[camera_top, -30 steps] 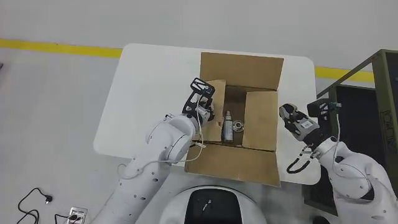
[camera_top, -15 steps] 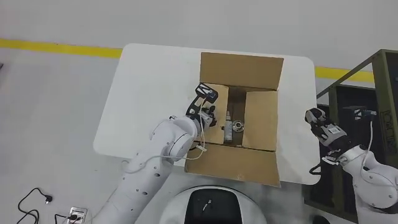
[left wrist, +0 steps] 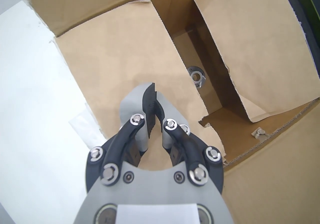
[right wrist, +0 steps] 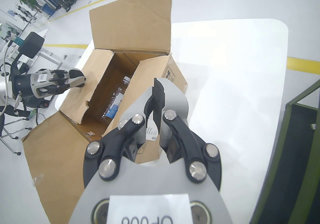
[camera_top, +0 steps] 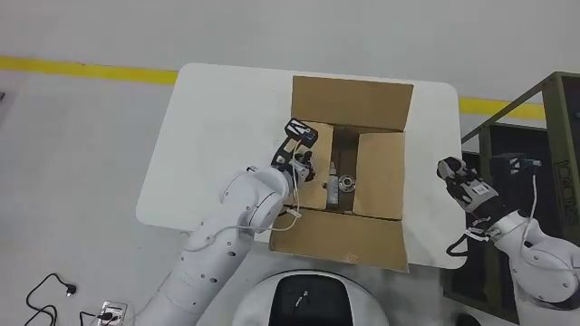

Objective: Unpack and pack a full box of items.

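Count: one cardboard box (camera_top: 352,101), its front and back flaps folded outward, its two side flaps inward. Inside it one clear bottle (camera_top: 333,186) is lying on the box floor and one metal ring (camera_top: 348,182) is lying just beside it. Two pincers.

The box is sitting on a white table (camera_top: 227,136) with rounded corners, toward its right half. Grey floor is running all round, with a yellow line (camera_top: 82,69) crossing it behind the table. A dark green frame (camera_top: 535,136) is standing off the table's right edge.

Left pincer (left wrist: 153,100) is hanging over the box's left flap, fingers closed together and gripping nothing. Right pincer (right wrist: 156,100) is hovering by the table's right edge, apart from the box, fingers likewise pressed together and carrying nothing.
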### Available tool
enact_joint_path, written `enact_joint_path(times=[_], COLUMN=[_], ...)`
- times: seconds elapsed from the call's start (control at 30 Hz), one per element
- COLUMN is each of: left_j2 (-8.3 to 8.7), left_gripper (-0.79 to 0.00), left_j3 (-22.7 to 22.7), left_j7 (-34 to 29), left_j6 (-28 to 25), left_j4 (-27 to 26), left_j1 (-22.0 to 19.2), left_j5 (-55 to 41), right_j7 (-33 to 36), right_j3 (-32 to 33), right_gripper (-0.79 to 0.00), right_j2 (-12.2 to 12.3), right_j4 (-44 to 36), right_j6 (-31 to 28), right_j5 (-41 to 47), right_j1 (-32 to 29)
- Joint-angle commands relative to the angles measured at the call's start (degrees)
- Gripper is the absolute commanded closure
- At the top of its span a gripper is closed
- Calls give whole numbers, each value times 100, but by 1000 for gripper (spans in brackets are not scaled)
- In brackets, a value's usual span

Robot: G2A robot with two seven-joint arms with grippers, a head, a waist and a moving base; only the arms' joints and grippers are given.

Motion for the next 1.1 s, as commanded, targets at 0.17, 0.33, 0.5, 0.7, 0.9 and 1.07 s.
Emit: enact_joint_path(times=[0.17,0.33,0.5,0.7,0.9,1.07], left_j2=[62,152,331,472,472,472], left_gripper=[-785,-785,-785,-785,-785,-785], left_j3=[-410,-859,-1347,-1889,-1889,-1889], left_j7=[-145,-219,-107,131,131,131], left_j6=[-49,-88,-1377,-2498,-2498,-2498], left_j4=[-621,-1113,-1672,-2043,-2043,-2043], left_j1=[74,283,778,1278,1278,1278], left_j5=[-45,189,475,-78,-78,-78], right_j7=[10,19,8,-12,-10,11], right_j3=[-36,-73,-109,-255,-340,-360], right_gripper=[0,0,0,0,0,0], right_j2=[21,36,49,62,79,96], right_j4=[-65,-51,-41,41,84,74], right_j6=[-30,-53,-91,-253,-304,-334], right_j5=[47,52,94,147,167,225], right_j1=[12,16,14,31,115,131])
